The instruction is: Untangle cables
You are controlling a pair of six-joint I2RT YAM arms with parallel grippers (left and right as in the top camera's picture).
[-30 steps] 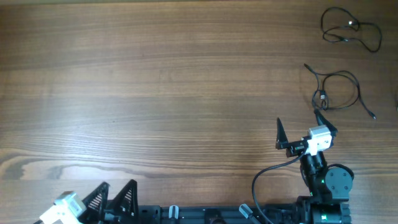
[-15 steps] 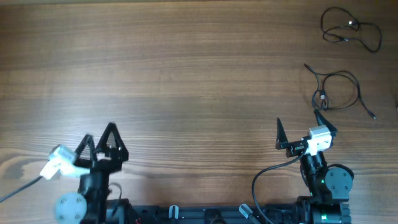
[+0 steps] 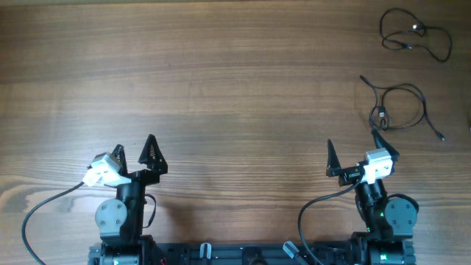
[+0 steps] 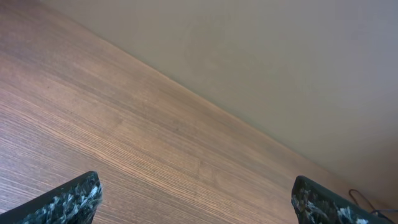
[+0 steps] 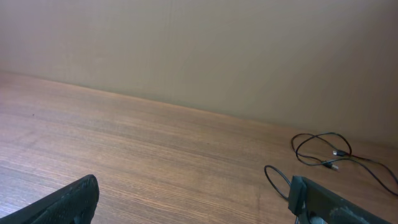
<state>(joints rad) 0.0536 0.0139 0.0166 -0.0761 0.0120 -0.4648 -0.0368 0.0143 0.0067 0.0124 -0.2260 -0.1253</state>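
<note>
Two cables lie apart at the table's far right, each a thin black cord in loose loops. The farther cable (image 3: 403, 46) sits near the back corner. The nearer cable (image 3: 382, 115) lies just beyond my right gripper (image 3: 355, 143), which stands open and holds nothing. In the right wrist view the nearer cable (image 5: 266, 173) curls beside the right finger (image 5: 336, 202), and the farther cable (image 5: 336, 152) lies behind it. My left gripper (image 3: 135, 147) is open over bare wood at the front left, far from both cables. Its fingers (image 4: 68, 202) frame only the tabletop.
The wooden table (image 3: 221, 81) stretches wide between the arms and the back edge. Both arm bases stand at the front edge, each with a thick black cable (image 3: 313, 210) looping off it. A plain beige wall (image 5: 199, 50) rises behind the table.
My left arm has moved forward from the front left corner and come down, its open gripper now facing the table. The right arm and both cables have not moved.
</note>
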